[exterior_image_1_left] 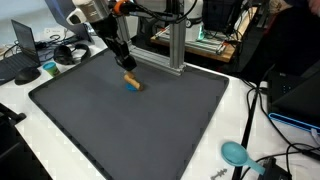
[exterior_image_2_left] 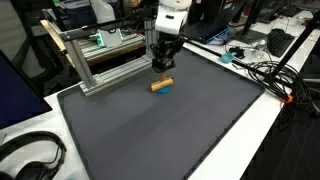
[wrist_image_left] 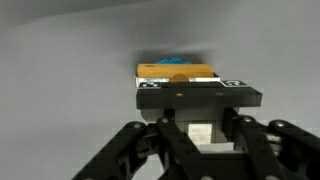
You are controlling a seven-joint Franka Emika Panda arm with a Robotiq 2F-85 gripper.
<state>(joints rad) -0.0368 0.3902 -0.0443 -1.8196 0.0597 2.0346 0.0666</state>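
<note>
Nearest the lens in an exterior view sat a teal scoop, off the mat. The orange block was toward the mat's far edge, and the gripper held it. Headphones lay off the mat's near corner in an exterior view. From the wrist view I could tell that the claw was closed on the block.
</note>
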